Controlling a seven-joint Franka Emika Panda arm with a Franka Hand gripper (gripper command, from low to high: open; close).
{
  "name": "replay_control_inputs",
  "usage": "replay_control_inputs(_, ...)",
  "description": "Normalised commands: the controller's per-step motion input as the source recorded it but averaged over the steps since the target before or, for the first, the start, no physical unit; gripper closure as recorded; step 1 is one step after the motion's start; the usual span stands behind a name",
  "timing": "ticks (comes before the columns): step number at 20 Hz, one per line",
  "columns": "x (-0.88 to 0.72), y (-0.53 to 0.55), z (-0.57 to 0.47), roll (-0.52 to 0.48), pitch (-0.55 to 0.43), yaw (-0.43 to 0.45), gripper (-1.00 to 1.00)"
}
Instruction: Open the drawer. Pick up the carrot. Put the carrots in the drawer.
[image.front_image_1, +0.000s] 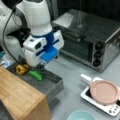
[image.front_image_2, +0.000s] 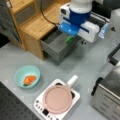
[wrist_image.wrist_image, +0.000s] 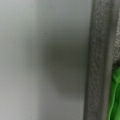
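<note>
The dark-grey drawer (image.front_image_1: 53, 86) (image.front_image_2: 53, 47) stands pulled out of the bamboo-topped cabinet (image.front_image_1: 20, 97) (image.front_image_2: 37, 25). A yellow vegetable (image.front_image_1: 22, 69) and a green vegetable (image.front_image_1: 36, 74) (image.front_image_2: 69, 39) (wrist_image.wrist_image: 115, 97) lie inside it. The orange carrot (image.front_image_2: 29, 80) rests in a teal bowl (image.front_image_2: 17, 75) on the table, well away from the drawer. My gripper (image.front_image_1: 41, 66) (image.front_image_2: 81, 41) hangs low over the drawer's outer wall, close to the green vegetable; its dark fingertips show below the white and blue hand. The wrist view shows only grey table, the drawer wall (wrist_image.wrist_image: 97, 60) and the green vegetable.
A silver toaster oven (image.front_image_1: 90, 37) (image.front_image_2: 107, 95) stands beside the drawer. A white hot plate (image.front_image_1: 110, 108) (image.front_image_2: 40, 106) carries a pink pan (image.front_image_1: 103, 92) (image.front_image_2: 57, 98). The teal bowl's rim (image.front_image_1: 81, 115) shows at a front view's bottom.
</note>
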Motion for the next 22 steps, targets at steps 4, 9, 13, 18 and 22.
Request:
replay_control_inputs(4,0.42,-0.17,0.21,0.034,0.164,0.04,-1.0)
replay_control_inputs(9,0.66,-0.23,0.22,-0.003,0.168,0.042,-1.0)
replay_control_inputs(13,0.76,-0.26,0.25,-0.022,0.217,0.046,-1.0)
replay_control_inputs(18,0.57,-0.19,0.24,-0.013,0.24,0.057,-1.0)
replay_control_inputs(22,0.43,-0.14,0.19,0.004,0.244,0.085,-1.0)
